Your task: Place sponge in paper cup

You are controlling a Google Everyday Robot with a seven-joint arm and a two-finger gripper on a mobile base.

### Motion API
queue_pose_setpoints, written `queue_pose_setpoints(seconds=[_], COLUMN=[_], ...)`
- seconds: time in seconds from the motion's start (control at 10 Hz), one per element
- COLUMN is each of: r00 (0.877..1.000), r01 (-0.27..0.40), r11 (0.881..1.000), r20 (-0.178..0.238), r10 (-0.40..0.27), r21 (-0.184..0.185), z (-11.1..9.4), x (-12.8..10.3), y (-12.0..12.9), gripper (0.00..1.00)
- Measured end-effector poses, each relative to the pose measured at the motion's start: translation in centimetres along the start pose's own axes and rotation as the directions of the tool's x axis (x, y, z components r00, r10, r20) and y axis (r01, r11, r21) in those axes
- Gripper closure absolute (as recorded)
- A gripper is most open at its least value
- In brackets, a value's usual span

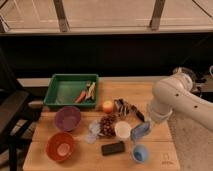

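The pale blue sponge [140,132] hangs tilted at the tip of my arm, just right of the white paper cup [122,130] and above the small round blue dish [140,153]. My gripper [145,127] comes down from the white arm on the right and is shut on the sponge's upper right end. The fingers are mostly hidden by the arm's wrist. The cup stands upright on the wooden table [42,159] with nothing in it.
A green tray [62,92] with a carrot stands at the back left. A purple bowl [67,118] and an orange bowl [61,146] are at the left. An orange fruit [107,106], a dark cluster [107,125], a black block [113,148] and dark utensils [128,107] surround the cup.
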Motion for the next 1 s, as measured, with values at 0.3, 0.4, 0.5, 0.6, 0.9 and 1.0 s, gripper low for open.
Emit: queue_pose_setpoints(seconds=[0.3,0.4,0.5,0.6,0.9,1.0], r00=[0.994,0.991,0.988,0.986,0.983,0.984], r01=[0.091,0.111,0.123,0.131,0.128,0.123], r11=[0.995,0.993,0.991,0.99,0.99,0.991], r20=[0.055,0.071,0.083,0.095,0.126,0.127], r10=[-0.094,-0.114,-0.128,-0.136,-0.133,-0.128], r21=[0.048,0.051,0.053,0.053,0.052,0.049], z=[0.0,0.5,0.9,1.4,2.7,2.9], x=[-4.8,-5.5,-5.9,-6.0,-5.7,-5.4], y=[-3.7,-4.5,-5.1,-5.5,-6.4,-6.5], gripper=[1.0,1.0,0.99,0.95,0.63,0.56])
